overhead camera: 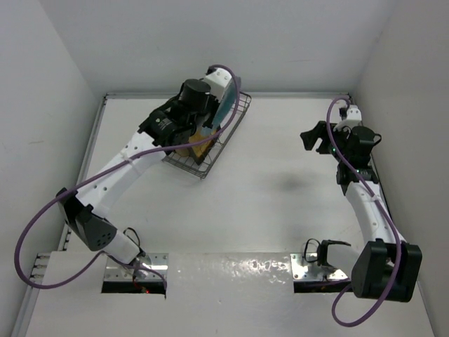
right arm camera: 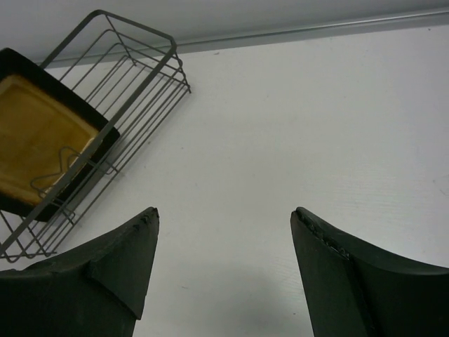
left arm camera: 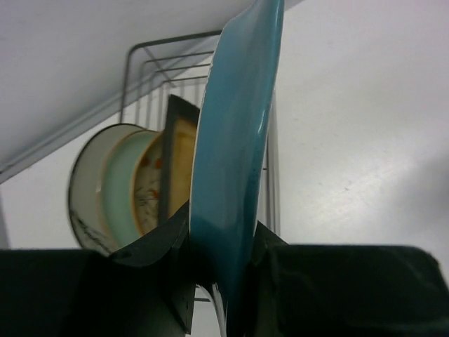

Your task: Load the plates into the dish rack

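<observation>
Beside teal plate [left arm camera: 235, 140]: amber square plate [left arm camera: 179, 161] upright in dish rack [right arm camera: 119, 77].

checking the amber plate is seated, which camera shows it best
The right wrist view: the amber plate shows most of its face, standing in the dish rack. The left wrist view gives only its dark rim and an amber strip behind the teal plate. The top view shows only a yellow patch under the left arm.
</observation>
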### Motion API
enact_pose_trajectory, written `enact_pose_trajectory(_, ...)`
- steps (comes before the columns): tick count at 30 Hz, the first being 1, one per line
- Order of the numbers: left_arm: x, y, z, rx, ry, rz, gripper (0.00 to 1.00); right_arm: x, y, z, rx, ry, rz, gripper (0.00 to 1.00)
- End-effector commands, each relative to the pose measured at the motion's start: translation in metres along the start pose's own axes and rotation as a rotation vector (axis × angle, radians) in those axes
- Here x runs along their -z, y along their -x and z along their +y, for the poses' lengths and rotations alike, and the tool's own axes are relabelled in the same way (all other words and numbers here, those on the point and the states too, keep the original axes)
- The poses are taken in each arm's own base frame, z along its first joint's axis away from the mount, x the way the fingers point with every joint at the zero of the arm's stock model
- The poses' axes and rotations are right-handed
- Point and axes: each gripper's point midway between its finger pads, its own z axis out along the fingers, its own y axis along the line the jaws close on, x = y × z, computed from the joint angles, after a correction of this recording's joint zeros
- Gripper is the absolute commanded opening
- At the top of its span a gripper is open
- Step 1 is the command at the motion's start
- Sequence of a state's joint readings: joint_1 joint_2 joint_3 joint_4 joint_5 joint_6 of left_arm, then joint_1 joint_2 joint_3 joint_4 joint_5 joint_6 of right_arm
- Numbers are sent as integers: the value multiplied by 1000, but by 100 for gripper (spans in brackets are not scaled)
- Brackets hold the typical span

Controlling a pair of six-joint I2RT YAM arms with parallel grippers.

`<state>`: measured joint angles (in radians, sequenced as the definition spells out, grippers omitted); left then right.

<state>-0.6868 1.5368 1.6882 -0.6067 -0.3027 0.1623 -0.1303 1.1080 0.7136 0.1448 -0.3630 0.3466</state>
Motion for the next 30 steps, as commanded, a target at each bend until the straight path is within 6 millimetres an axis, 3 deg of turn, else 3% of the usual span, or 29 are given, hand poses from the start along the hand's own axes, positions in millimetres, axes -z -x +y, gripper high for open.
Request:
enact_pose_trajectory(1, 21, 47, 39, 59, 176, -180, 0, 5, 3, -7, 31, -46, -19, 74)
enact_pose_trajectory(5, 9, 30, 38, 52, 194, -149, 0, 10, 0, -10, 43, -69, -5, 74)
enact_pose_trajectory(10, -7, 18, 54, 69, 268, -154, 0, 16, -1, -8, 72, -63, -2, 74)
enact_pose_trajectory(16, -31, -5, 41, 33, 216, -108, 0, 16, -4, -6, 80, -47, 4, 74)
enact_pose_trajectory(23, -55, -39, 46, 22, 228, -36, 0, 15, -5, -4, 82, -29, 3, 74)
enact_pose_trajectory(30, -67, -58, 43, 58, 184, 2, 0, 15, -3, -4, 88, -29, 0, 74)
